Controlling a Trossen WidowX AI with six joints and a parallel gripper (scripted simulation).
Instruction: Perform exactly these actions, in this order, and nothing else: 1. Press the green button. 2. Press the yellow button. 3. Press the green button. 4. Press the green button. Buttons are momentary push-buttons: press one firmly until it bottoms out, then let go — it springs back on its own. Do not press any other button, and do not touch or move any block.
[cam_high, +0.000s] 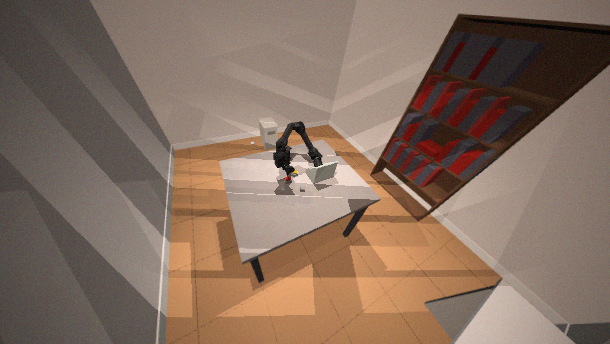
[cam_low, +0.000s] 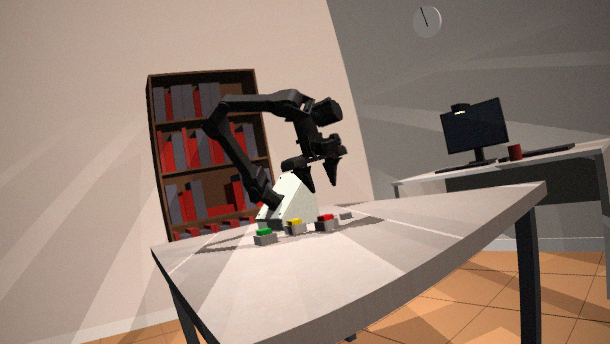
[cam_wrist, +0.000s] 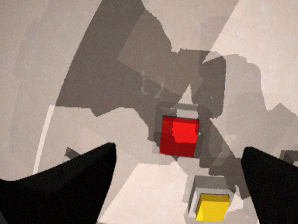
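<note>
Sitting at about 8 o'clock from the jaws in the exterior view, the green button stands on the table, outside the wrist view and not made out from the top. The yellow button lies between green and red, at roughly 7 o'clock from the jaws in the exterior view and 5 o'clock in the wrist view. Nearest beneath the gripper is the red button, which must go unpressed; a grey block rests at 3 o'clock from it in the exterior view. The jaws are spread, raised above the buttons and holding nothing. Which presses are done cannot be told; the pose suggests a lull between presses or after the last. Any further green press would likely call for a sideways swing past yellow before descending, fingers together; dropping straight down risks red.
</note>
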